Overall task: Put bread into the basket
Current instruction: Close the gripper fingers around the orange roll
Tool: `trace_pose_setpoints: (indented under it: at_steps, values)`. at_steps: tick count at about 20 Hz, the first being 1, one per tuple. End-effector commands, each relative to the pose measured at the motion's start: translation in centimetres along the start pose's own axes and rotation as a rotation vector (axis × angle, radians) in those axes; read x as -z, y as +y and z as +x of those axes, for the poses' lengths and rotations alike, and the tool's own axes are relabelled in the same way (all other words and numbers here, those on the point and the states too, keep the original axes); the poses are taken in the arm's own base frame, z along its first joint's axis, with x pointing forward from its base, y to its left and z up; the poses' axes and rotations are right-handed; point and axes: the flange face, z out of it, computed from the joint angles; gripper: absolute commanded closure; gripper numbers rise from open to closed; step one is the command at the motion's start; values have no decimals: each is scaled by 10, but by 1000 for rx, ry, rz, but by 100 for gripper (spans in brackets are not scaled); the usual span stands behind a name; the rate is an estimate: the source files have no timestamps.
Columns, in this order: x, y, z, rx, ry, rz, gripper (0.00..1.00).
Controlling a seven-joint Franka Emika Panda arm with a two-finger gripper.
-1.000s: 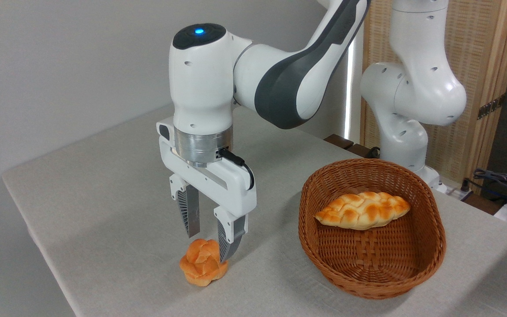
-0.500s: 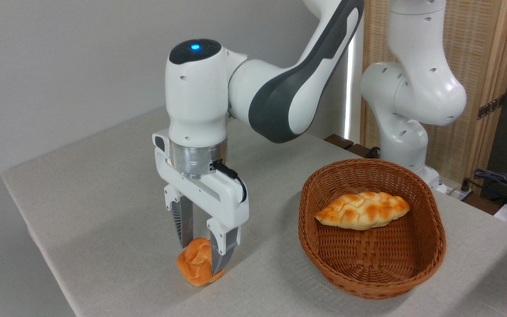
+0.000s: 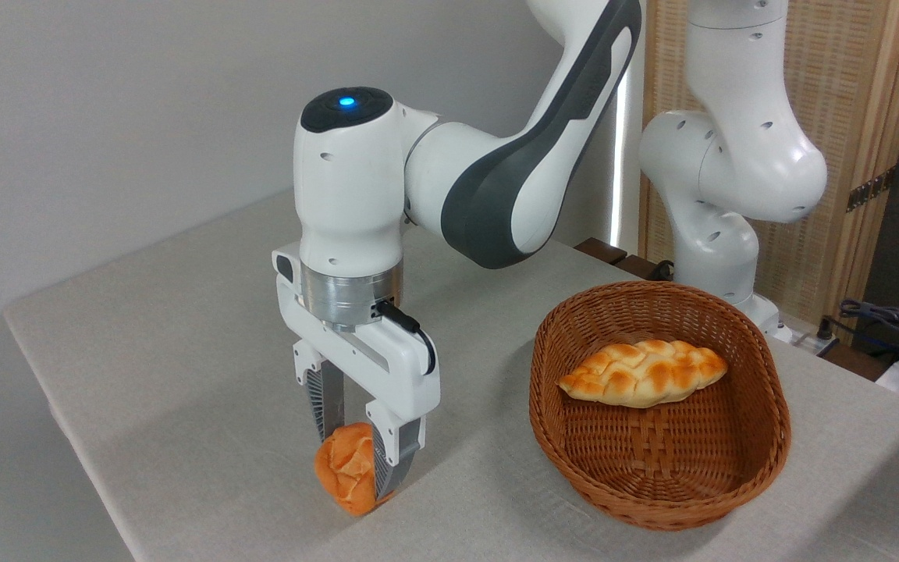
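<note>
With the bread (image 3: 346, 467) between both ribbed fingers (image 3: 330, 402), we have the gripper (image 3: 356, 460) pointing straight down near the front left edge of the table (image 3: 184, 375). The bun is not yet squeezed; the right finger covers part of its right side. Its bottom sits on the grey cloth. Jaws are wide open, just starting to close on the bun.

To the right and a bit further back, well apart from the bun, the basket (image 3: 762, 460) rests on the table. Inside, a braided loaf (image 3: 643, 373) lies tilted against the far wall, pointed ends left and right. The rest of the basket floor is bare weave.

Behind the gripper, our arm (image 3: 496, 179) bends up and back to its base (image 3: 719, 226), which stands past the basket's far rim. A blue light (image 3: 347, 101) shows on the wrist cap.

Farthest back: grey wall (image 3: 106, 117) on the left, wooden screen (image 3: 863, 117) on the right, cables (image 3: 886, 320) at the right edge.
</note>
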Motion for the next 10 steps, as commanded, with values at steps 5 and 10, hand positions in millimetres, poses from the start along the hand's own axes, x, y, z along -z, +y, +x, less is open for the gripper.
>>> trace_pose_setpoints:
  at_steps: [5, 10]
  values:
    - [7, 2, -2, -35, -22, -30, 100]
    - [48, -5, 6, -37, -20, -42, 100]
